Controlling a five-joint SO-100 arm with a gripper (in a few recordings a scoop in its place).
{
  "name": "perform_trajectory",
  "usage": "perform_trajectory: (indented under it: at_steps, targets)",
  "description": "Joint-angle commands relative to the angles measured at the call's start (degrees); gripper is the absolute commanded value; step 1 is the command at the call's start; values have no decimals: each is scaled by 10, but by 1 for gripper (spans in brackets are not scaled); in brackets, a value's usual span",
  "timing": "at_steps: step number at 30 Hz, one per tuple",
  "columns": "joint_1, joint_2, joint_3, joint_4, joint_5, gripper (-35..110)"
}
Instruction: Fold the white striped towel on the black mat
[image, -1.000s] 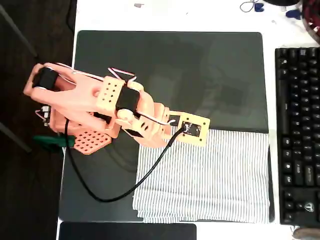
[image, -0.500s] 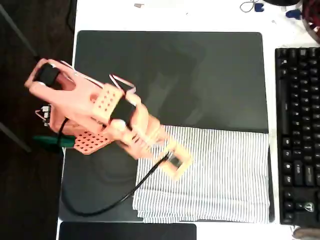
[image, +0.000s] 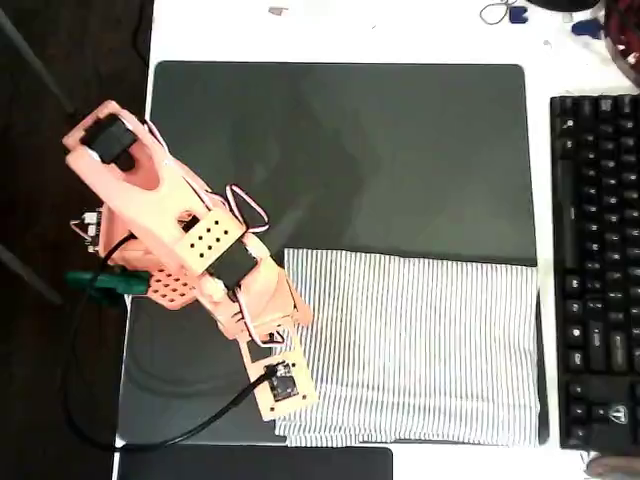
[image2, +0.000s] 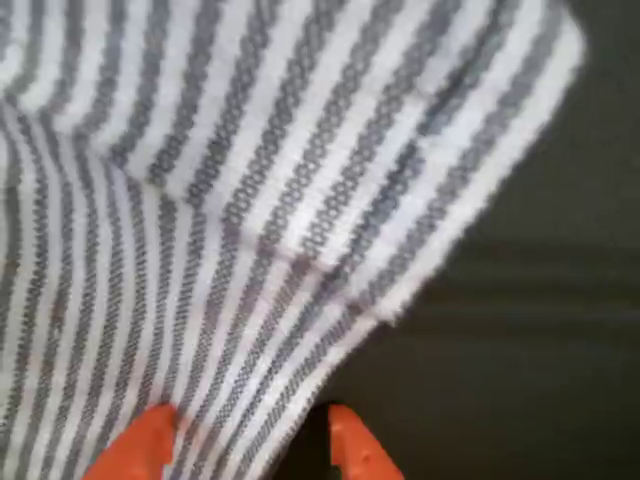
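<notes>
At the lower right part of the black mat (image: 340, 150) lies the white striped towel (image: 420, 345), folded into a rectangle, its right edge near the mat's right edge and its lower edge along the mat's lower edge. The mat rests on the white desk (image: 330, 30), with a black keyboard (image: 595, 270) just beside its right edge. The orange arm (image: 190, 250) reaches from the mat's left edge to the towel's lower left corner. In the wrist view, the fingers (image2: 245, 450) stand parted, one orange tip on the striped cloth (image2: 250, 200) and the other over the mat (image2: 520, 350), with the cloth's edge between them.
</notes>
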Motion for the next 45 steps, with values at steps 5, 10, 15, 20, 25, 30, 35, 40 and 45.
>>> perform_trajectory:
  at_steps: [5,10,15,20,25,30,35,40,45]
  targets:
    - [-69,-62,18,-91,64,14]
    - [-133,-110,-11,-127,123,8]
    - [-166,-158,-75,-123,162,0]
    - [-135,-108,-135,14,150,0]
    - [-82,-25,-217,197,83,0]
    - [-73,-26,-357,341,68,0]
    - [-93,-83,-490,467,72,0]
    - [-50,-106,-516,477,47,0]
    - [-28,-125,-541,471,20,0]
